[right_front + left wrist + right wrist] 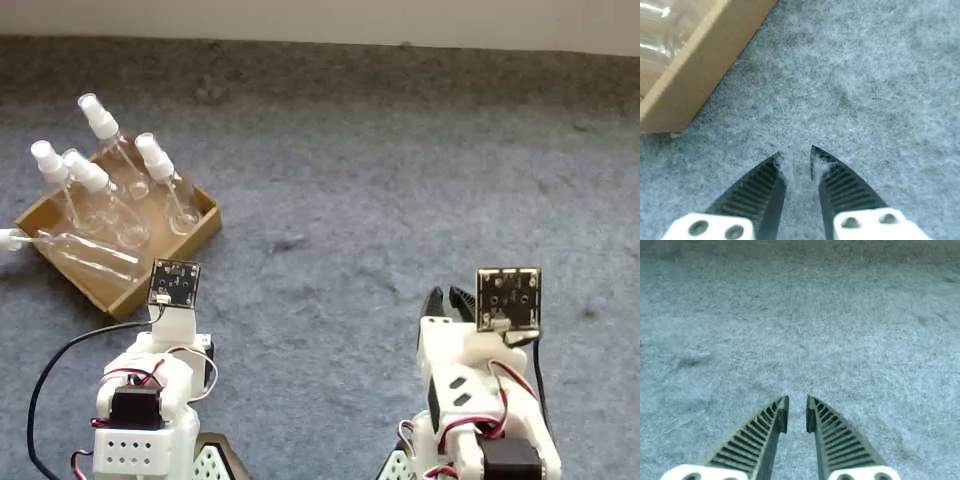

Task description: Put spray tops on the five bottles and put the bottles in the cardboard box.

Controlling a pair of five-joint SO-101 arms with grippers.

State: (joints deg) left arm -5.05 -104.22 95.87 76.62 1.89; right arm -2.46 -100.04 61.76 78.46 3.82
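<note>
five clear bottles (112, 160), each with a white top (98, 115), are inside the box; task judged complete

table (400, 180): grey, felt-like surface, the largest element

box (195, 240): shallow brown cardboard at the far left of the table, one corner just ahead of the left arm (150, 400); the left wrist view looks along one of its walls

right arm (480, 400): at the near edge, well apart from the box

bottles: four stand leaning close together; the fifth bottle (90, 255) lies on its side along one wall of the box, its top jutting past the rim

left gripper (796, 152): low over bare table just beside the box, fingers (760, 195) parted by a narrow slit, nothing between them

right gripper (797, 402): over bare table, fingers (755, 440) likewise only a slit apart, empty

handling, as a judgement: the bottles look empty, so light, thin-walled and smooth; likely to slip or dent under a hard squeeze, and to topple when nudged, being tall and narrow. the best hold appears to be across the body just below the neck, where the shoulder would stop the bottle sliding down; a hold on the top alone may pull it off
</note>
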